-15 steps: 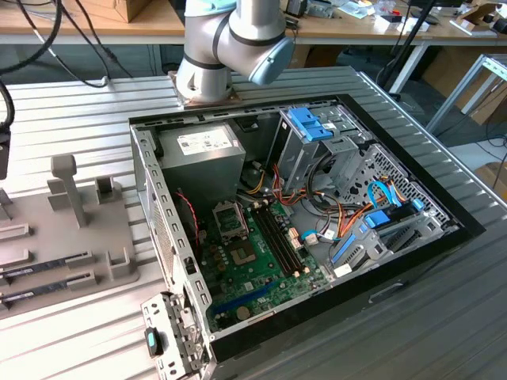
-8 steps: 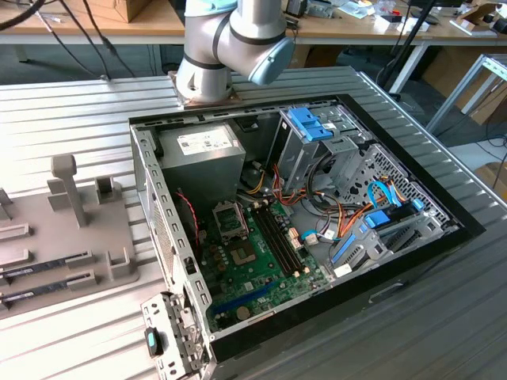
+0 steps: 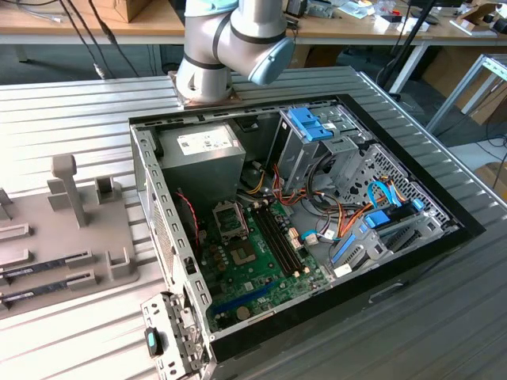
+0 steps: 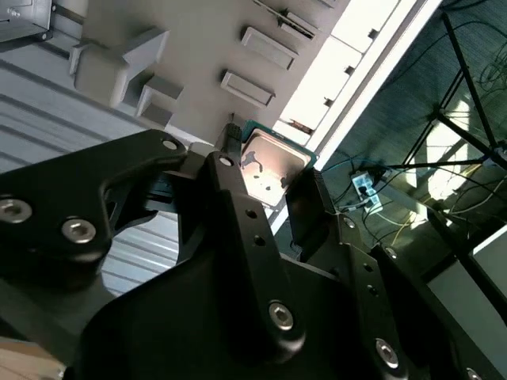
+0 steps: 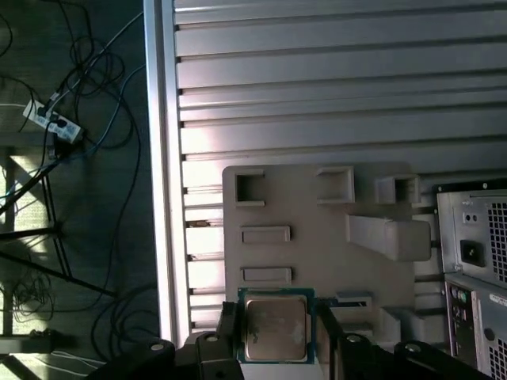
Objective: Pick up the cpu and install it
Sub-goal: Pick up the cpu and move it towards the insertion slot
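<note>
The pincer [image 5: 275, 336] is pinching the cpu [image 5: 273, 326] by two opposite edges, with its black fingers [image 4: 242, 210] pressing in from either side. In both wrist views the chip is hanging over the edge of the grey fixture plate [image 5: 317, 206]. The cpu is showing a flat, silvery-grey square lid with a thin green rim. The plate is looking matte, carrying raised rectangular pockets and one upright block [image 5: 388, 236]. Beyond it the counter [image 5: 317, 79] is running in long ribbed metal slats. Past the counter's rim a power strip [image 5: 51, 123] is lying among loose cables on the floor.

In the exterior view the arm [image 3: 230, 39] is rising at twelve o'clock of the open computer case [image 3: 150, 182]. The plate is sitting at the case's nine o'clock, with two memory sticks [image 3: 47, 265] lying in its slots. Inside the case the green motherboard [image 3: 261, 277] is lying flat. Its metal-framed socket [image 3: 230, 220] is being crowded by the boxy power supply [image 3: 202, 150] at eleven o'clock and bundled wires [image 3: 333, 214] at three o'clock. Directly over the socket the case is standing open.
</note>
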### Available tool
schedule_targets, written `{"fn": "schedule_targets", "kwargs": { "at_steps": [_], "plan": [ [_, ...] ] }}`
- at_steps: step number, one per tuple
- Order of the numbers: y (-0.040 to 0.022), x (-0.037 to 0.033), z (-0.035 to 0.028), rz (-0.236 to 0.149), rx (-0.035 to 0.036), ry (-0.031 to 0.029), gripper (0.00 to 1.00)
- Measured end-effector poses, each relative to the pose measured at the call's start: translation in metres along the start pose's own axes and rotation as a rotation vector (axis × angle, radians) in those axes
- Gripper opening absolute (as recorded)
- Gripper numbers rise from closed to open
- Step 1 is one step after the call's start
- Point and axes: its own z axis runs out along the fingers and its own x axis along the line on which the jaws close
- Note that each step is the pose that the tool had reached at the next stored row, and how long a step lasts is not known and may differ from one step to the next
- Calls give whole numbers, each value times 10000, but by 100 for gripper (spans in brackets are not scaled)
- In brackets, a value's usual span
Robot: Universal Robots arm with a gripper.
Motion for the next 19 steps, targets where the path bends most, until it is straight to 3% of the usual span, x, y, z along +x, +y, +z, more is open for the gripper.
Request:
{"fn": "schedule_targets", "kwargs": {
  "at_steps": [2,5,10,15,19],
  "plan": [
    [0,1,-19,0,-12,1,47],
    [3,1,-121,0,-13,2,47],
    [-5,-17,-127,-2,-21,8,47],
    [-46,-155,-113,2,-17,71,47],
    [-74,-315,-100,4,-12,136,47]
  ]
}}
